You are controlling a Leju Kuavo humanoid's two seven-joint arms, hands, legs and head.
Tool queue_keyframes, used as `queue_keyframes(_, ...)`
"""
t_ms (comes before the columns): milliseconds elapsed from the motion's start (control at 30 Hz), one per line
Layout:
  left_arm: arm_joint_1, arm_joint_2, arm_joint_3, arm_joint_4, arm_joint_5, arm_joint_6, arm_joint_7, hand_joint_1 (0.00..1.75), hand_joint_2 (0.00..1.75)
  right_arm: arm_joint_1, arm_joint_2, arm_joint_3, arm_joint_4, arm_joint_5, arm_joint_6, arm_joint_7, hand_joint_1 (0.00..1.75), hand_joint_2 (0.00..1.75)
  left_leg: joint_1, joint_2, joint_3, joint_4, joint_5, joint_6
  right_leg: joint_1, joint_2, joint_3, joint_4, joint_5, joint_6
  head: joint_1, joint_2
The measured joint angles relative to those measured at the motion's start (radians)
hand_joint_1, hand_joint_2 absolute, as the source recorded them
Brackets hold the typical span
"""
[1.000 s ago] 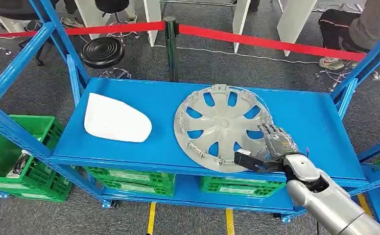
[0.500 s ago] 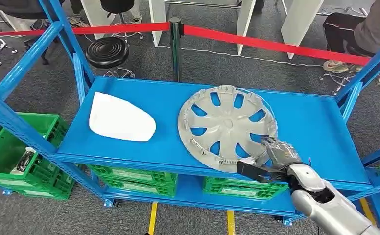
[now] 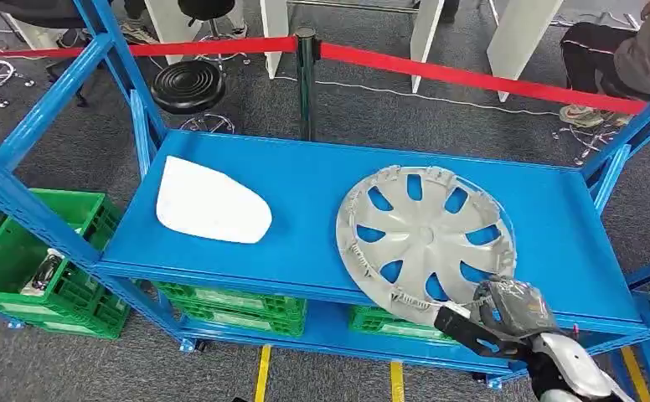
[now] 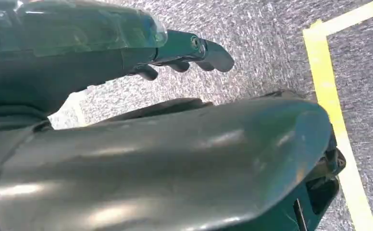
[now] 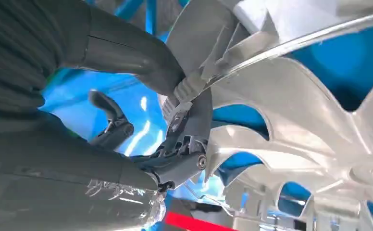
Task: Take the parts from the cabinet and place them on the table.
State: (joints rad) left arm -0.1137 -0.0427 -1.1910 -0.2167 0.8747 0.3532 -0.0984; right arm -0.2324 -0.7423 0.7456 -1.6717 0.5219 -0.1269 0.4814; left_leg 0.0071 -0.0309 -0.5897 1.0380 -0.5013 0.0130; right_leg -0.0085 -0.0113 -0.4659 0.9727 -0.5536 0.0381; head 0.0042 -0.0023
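Observation:
A silver hubcap (image 3: 426,239) lies on the blue shelf (image 3: 305,180) of the cabinet, at its right side, with its near rim over the shelf's front edge. My right hand (image 3: 506,314) grips that near rim; the right wrist view has the thumb (image 5: 127,53) on one side of the hubcap's (image 5: 309,110) edge and the fingers (image 5: 175,163) on the other. A white curved part (image 3: 211,201) rests flat on the shelf's left side, untouched. My left hand (image 4: 127,62) hangs over grey carpet, fingers apart, holding nothing.
Blue uprights (image 3: 28,197) frame the shelf on both sides. Green crates (image 3: 33,268) stand on the lower level and at the left. Behind the cabinet are a red barrier tape (image 3: 472,75), a black stool (image 3: 188,86) and a seated person (image 3: 631,50).
My right hand has drawn back toward me, pulling the hubcap to the right and toward the shelf's front edge. The white part stayed put. The camera has shifted slightly.

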Motion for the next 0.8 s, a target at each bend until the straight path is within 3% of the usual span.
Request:
queue_keyframes(367, 0.003, -0.001, 0.017, 0.002, 0.01, 0.007, 0.0, 0.0, 0.0, 0.18, -0.063, -0.106, -0.182, 0.001, -0.063, 0.011, 1.75, 1.75, 0.0, 0.022, 0.001, 0.0, -0.003, 0.002, 0.0, 0.01, -0.002, 0.001, -0.001, 0.0, 0.0, 0.0)
queue_keyframes(800, 0.002, -0.01, 0.022, 0.001, 0.023, 0.017, -0.026, 0.0, 0.0, 0.264, -0.074, -0.192, -0.326, 0.014, -0.171, 0.037, 1.75, 1.75, 0.0, 0.029, 0.001, 0.0, -0.005, 0.002, 0.0, 0.017, -0.003, 0.001, -0.001, 0.0, 0.0, 0.0)
